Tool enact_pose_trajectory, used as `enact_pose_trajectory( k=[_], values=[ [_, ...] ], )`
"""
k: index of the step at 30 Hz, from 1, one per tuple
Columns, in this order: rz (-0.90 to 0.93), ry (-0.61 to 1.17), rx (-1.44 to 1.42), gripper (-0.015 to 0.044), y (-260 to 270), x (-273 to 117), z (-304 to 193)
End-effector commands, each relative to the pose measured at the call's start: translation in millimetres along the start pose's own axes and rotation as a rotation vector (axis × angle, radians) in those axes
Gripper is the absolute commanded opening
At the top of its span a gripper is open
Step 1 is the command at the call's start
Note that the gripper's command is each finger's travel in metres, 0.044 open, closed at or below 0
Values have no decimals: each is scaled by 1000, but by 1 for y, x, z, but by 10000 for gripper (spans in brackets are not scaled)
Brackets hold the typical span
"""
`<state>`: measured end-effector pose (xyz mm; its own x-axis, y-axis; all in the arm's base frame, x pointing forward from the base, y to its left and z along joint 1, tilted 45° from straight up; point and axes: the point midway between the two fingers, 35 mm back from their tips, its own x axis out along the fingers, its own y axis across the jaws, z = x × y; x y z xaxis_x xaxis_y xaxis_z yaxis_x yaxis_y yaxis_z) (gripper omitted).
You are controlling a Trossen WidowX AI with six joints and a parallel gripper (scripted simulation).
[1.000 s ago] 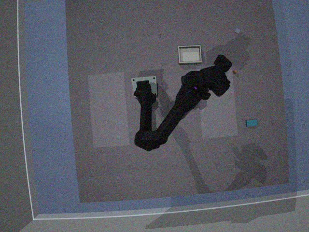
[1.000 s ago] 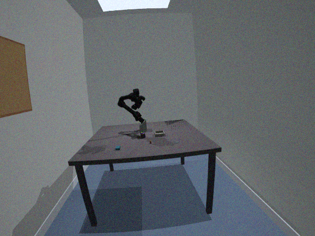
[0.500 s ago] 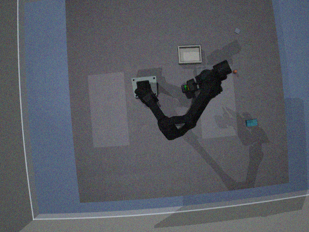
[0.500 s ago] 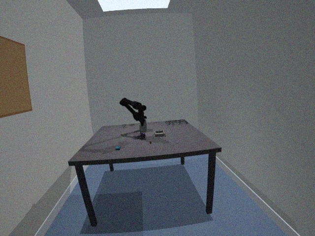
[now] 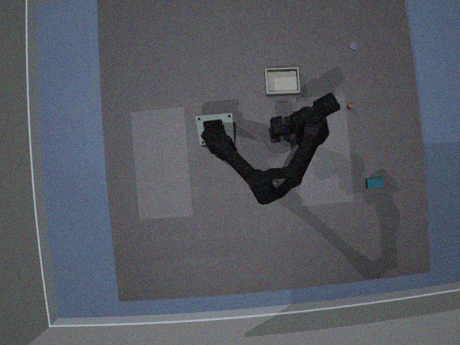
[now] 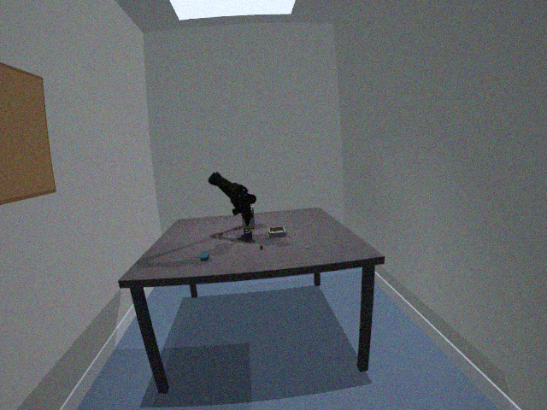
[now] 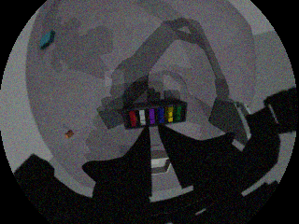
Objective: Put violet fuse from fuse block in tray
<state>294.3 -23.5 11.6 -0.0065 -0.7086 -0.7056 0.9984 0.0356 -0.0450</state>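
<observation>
The violet fuse [image 7: 152, 116] sits seated in the fuse block [image 7: 155, 116] among the other colored fuses, with the end effector [image 7: 160, 149] narrowed on nothing above it and the tray [image 5: 282, 80] nearby on the surface [image 5: 223, 241].

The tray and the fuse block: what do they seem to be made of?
Tray: likely matte plastic, judging by its pale, uniform, dull walls. Fuse block: probably dark plastic, black and unglossy, holding coloured fuses. The grainy pictures leave both open.
</observation>
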Motion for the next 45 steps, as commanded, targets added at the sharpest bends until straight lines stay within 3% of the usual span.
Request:
enact_pose_trajectory(
  k=[1, 45],
  values=[
    [-9, 5, 6, 65, -2, 3, -1],
    [-9, 4, 6, 65, -5, 33, 0]
  ],
)
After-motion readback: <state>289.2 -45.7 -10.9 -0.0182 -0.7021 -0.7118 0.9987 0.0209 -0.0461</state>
